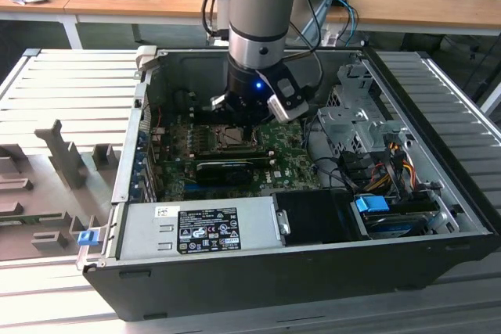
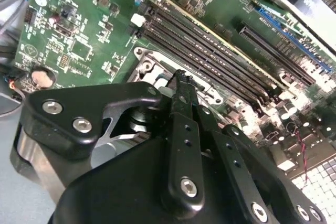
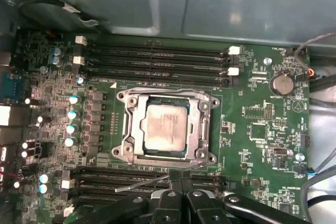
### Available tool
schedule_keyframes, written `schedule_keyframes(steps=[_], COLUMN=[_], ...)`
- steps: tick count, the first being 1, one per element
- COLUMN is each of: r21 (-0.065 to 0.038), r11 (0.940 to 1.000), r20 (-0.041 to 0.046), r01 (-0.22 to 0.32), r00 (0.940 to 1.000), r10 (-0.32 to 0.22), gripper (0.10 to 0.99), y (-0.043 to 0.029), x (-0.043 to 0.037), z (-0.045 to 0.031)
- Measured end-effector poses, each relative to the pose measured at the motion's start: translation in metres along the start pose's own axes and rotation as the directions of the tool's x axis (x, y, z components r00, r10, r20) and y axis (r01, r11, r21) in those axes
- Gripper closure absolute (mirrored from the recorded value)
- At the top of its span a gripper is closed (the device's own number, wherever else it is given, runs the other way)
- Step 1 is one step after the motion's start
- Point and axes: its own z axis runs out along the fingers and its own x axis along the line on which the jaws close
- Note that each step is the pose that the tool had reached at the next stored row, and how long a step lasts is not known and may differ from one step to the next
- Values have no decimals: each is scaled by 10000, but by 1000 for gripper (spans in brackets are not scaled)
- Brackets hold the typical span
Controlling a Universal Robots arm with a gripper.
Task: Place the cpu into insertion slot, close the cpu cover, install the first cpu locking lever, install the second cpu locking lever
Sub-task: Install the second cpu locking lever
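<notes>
The cpu [image 3: 166,127] lies flat in the insertion slot [image 3: 131,153] under the lowered cpu cover [image 3: 202,129], at twelve o'clock from the gripper [image 3: 181,184], whose fingers [image 3: 170,203] are pressed together, holding nothing.

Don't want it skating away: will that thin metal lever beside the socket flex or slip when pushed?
The lever is a thin bare wire rod, so probably springy and light. Its smooth metal may slide off the end effector.
</notes>
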Motion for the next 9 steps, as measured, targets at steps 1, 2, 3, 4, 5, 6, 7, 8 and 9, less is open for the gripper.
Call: schedule_keyframes(steps=[1, 2, 3, 4, 5, 6, 7, 8, 9], r21=[-5, -8, -9, -8, -9, -10, -9, -8, -9], r11=[10000, 10000, 10000, 10000, 9999, 9999, 9999, 9998, 9998], r20=[0, -2, -5, -8, -12, -13, -16, -19, -20], r01=[15, 33, 52, 93, 119, 143, 160, 179, 193], r00=[10000, 10000, 10000, 10000, 9999, 9999, 9999, 9998, 9998], r10=[-15, -33, -52, -93, -119, -143, -160, -179, -193], gripper=[980, 980, 980, 980, 980, 980, 980, 980, 980], y=[2, 2, 2, 2, 1, 1, 0, 0, 1], x=[19, 33, 55, 101, 125, 141, 156, 184, 221], z=[2, 6, 13, 28, 38, 47, 52, 59, 66])
